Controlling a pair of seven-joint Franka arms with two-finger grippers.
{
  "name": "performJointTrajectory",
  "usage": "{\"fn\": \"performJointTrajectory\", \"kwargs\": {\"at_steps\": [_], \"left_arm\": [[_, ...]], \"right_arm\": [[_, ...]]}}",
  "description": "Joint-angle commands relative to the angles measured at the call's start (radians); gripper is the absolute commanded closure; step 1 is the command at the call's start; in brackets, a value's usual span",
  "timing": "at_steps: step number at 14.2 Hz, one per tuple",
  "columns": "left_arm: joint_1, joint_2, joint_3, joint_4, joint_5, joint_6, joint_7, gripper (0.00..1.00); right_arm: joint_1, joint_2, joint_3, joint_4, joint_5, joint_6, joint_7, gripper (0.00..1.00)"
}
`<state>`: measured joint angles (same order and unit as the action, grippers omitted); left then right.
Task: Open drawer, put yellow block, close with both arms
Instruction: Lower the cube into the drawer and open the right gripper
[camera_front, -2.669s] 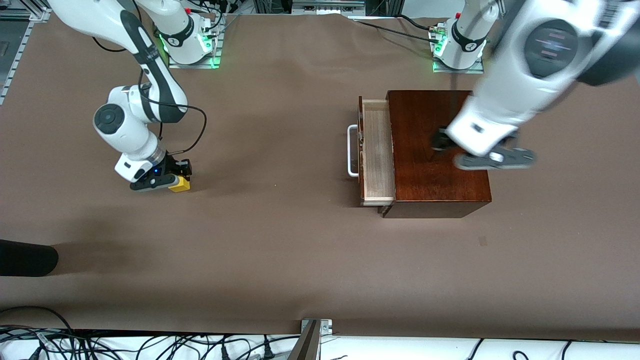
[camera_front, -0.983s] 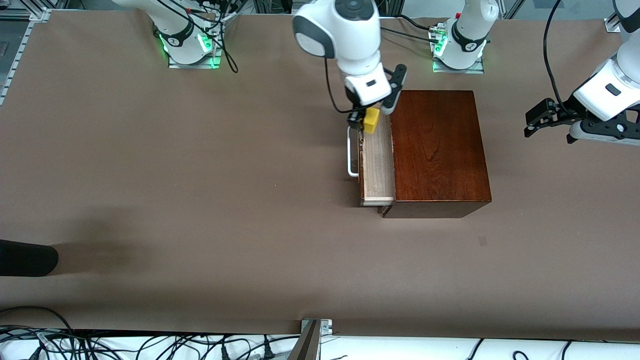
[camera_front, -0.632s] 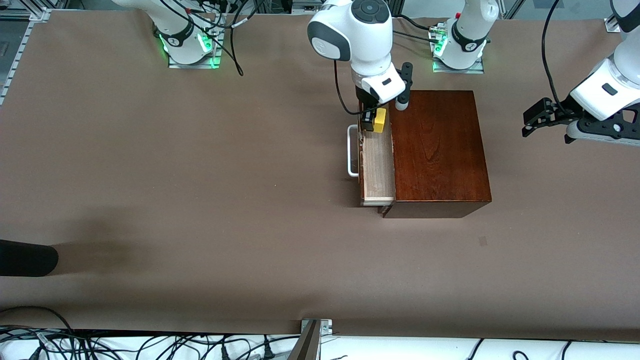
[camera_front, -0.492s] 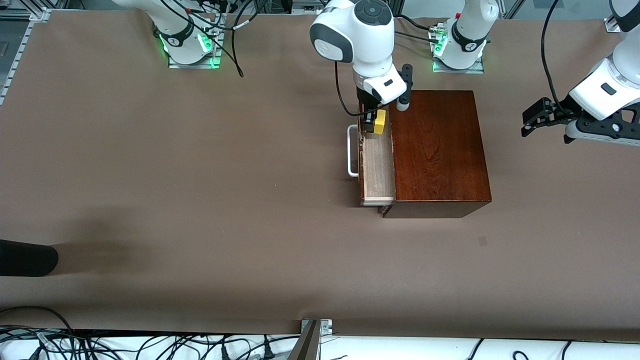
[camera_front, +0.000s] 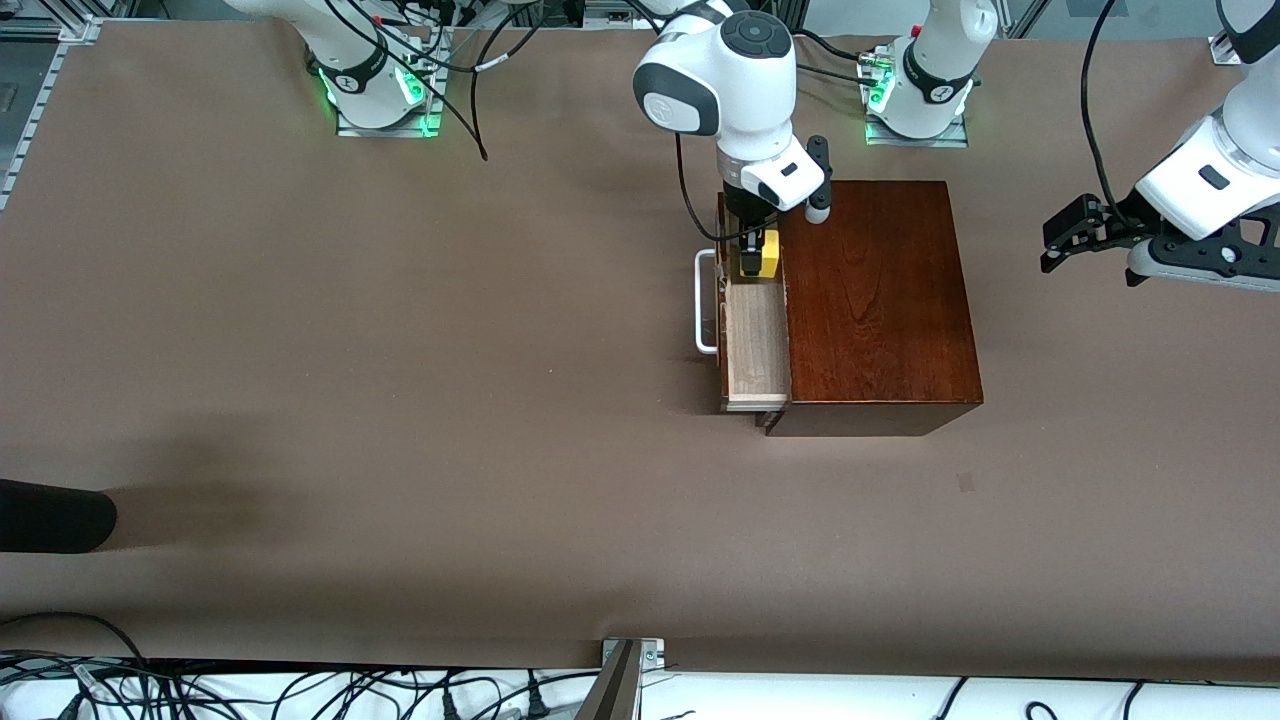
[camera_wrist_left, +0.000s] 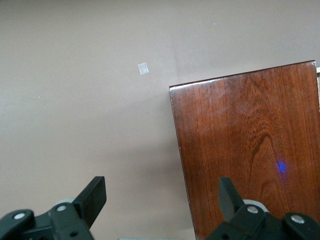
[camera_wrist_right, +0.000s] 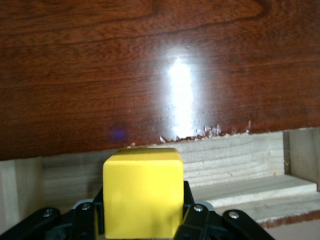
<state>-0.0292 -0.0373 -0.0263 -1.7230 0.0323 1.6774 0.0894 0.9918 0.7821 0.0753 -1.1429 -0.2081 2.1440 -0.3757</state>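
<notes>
While the drawer (camera_front: 755, 335) stands pulled out of the reddish-brown wooden box (camera_front: 868, 300) toward the right arm's end of the table (camera_front: 400, 400), the front view shows the right gripper (camera_front: 752, 256) lowered over the part of the drawer farthest from the camera, its jaws clamped on the yellow block (camera_front: 762, 254). The block sits between the fingers, above the pale wood lining, just beside the edge of the box top; whether it touches the drawer floor cannot be told. The white handle (camera_front: 705, 302) lies just beside the right gripper, on the side away from the box. The left gripper (camera_front: 1068, 236) hangs over bare table past the box at the left arm's end, well apart from the drawer, its jaws spread wide with nothing between them; that arm waits. From the left wrist, the two black fingers (camera_wrist_left: 92, 197) stand far apart over the brown table, with a corner of the glossy box under one finger and a small pale square mark (camera_wrist_left: 143, 68) on the table ahead of them. From the right wrist, the yellow block (camera_wrist_right: 143, 192) fills the gap between the jaws, which press on its two sides; straight ahead of it lie the pale inner wall of the drawer (camera_wrist_right: 235, 155) and, past that, the shiny box top (camera_wrist_right: 150, 65).
</notes>
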Motion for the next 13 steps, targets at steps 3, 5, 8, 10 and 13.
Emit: {"fn": "performJointTrajectory", "kwargs": {"at_steps": [3, 5, 8, 10, 13], "left_arm": [[-0.006, -0.003, 0.005, 0.016, -0.005, -0.019, 0.009, 0.00], [-0.006, -0.003, 0.005, 0.016, -0.005, -0.019, 0.009, 0.00], [-0.006, -0.003, 0.005, 0.016, -0.005, -0.019, 0.010, 0.00], [-0.006, -0.003, 0.005, 0.016, -0.005, -0.019, 0.012, 0.00], [-0.006, -0.003, 0.005, 0.016, -0.005, -0.019, 0.012, 0.00]], "right_arm": [[0.013, 0.046, -0.011, 0.040, -0.050, 0.014, -0.020, 1.00], [0.013, 0.051, -0.011, 0.037, -0.051, 0.017, -0.020, 1.00], [0.013, 0.060, -0.011, 0.035, -0.053, 0.020, -0.023, 1.00], [0.013, 0.071, -0.011, 0.034, -0.069, 0.022, -0.022, 1.00], [0.011, 0.083, -0.015, 0.034, -0.074, 0.022, -0.020, 1.00]]}}
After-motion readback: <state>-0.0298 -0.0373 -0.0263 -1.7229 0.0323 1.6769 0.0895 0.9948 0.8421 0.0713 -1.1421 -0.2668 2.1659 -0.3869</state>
